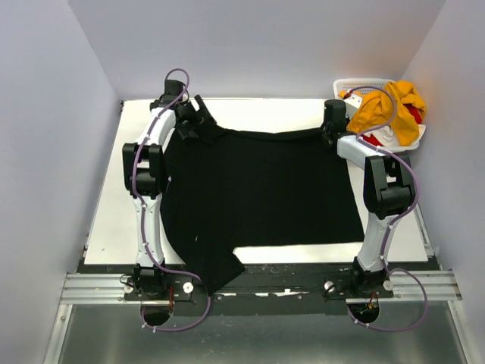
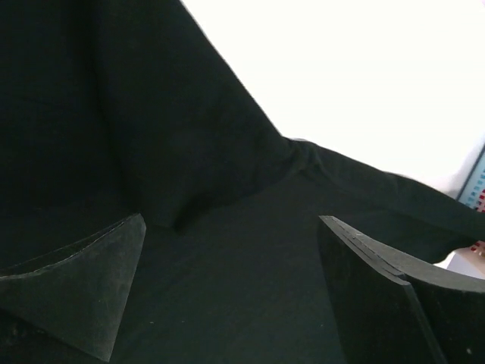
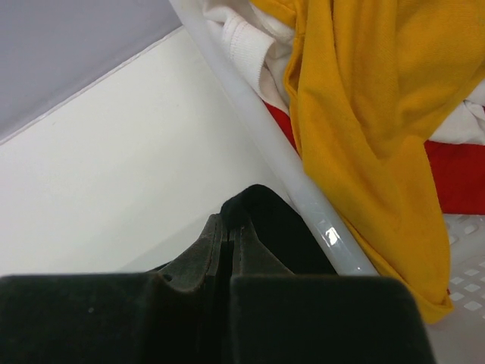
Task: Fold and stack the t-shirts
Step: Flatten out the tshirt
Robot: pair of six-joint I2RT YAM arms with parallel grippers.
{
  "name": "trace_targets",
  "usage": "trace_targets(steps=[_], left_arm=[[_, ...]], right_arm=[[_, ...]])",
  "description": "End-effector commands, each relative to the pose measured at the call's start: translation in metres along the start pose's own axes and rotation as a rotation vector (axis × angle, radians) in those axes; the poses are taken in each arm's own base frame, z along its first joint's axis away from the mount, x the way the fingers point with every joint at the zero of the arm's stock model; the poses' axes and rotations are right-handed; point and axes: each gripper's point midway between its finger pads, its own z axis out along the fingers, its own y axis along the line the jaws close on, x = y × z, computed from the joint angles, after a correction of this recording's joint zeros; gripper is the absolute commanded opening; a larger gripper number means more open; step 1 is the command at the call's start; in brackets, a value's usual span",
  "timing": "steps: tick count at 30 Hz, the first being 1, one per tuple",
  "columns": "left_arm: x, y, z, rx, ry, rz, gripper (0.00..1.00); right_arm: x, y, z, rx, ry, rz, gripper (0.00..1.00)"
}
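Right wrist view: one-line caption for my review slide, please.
Right claw shut on the black t-shirt beside the white basket holding a mustard-yellow t-shirt, a red t-shirt and a white t-shirt.

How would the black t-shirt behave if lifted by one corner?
Probably floppy: the black t-shirt creases softly and droops over the near edge of the table. Lifted only by the right gripper, it would likely sag and drag.

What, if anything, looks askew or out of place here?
The black shirt lies crooked: its near-left corner hangs off the front of the table. A yellow shirt spills over the basket rim.
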Motion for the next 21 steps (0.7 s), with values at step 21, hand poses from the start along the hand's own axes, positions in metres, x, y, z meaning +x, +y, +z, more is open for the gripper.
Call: trace_targets(steps=[21], left_arm=[[-0.004, -0.009, 0.016, -0.013, -0.068, -0.174, 0.98]], right_arm=[[-0.018, 0.02, 0.015, -0.048, -0.05, -0.015, 0.05]])
